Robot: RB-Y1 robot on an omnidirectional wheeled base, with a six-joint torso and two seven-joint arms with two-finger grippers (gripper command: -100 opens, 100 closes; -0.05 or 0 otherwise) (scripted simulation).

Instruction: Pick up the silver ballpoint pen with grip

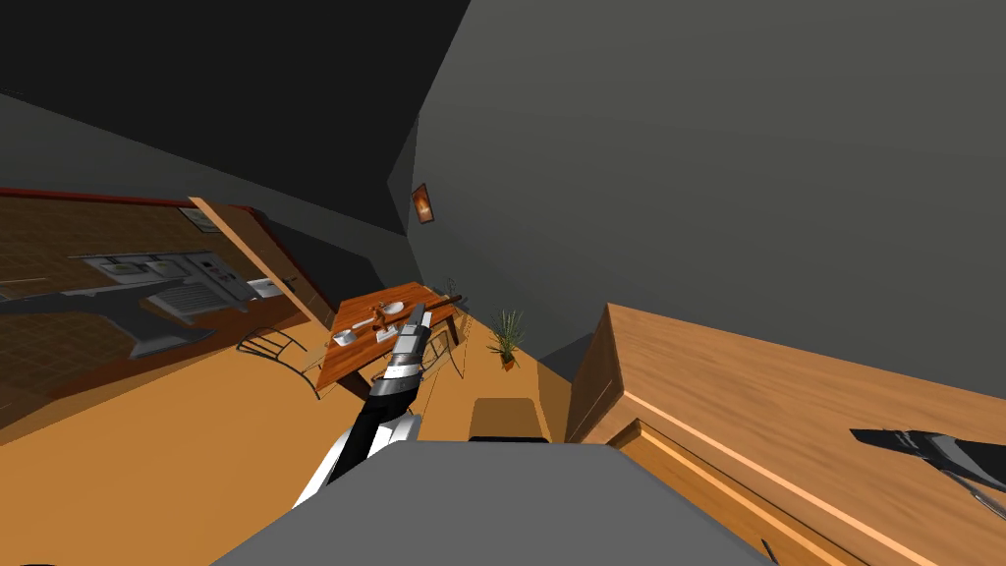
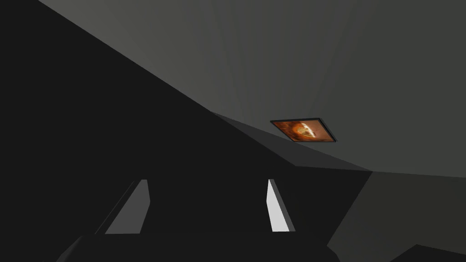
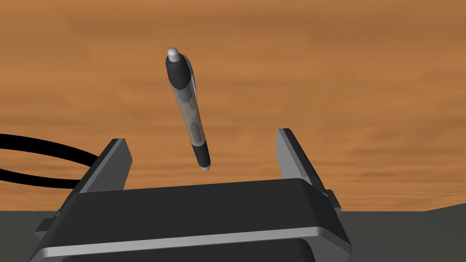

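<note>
Now the right gripper (image 3: 201,137) hangs over a brown wooden top (image 3: 346,68) with its two thin grey fingers (image 3: 291,152) spread wide and nothing between them touching either blade. The pen (image 3: 186,102) lies on the wood just ahead of the gripper, lined up with the gap. Its small silver tip and dark grip reach in between the fingertips, nearer the middle than either finger. The rest of the barrel runs away from the gripper at a slight slant. The barrel is clear and greyish, with a clip along one side. The far end is a dark sleeve capped by a rounded silver button. Neither finger touches the pen. A black cable (image 3: 36,148) in two strands curves over the wood outside one finger, well apart from the pen.

In the head view the right arm reaches over the same wooden top at the robot's right. The left arm (image 1: 403,359) stretches straight out ahead of the chest. The left gripper (image 2: 207,207) also has its fingers apart and holds nothing.
</note>
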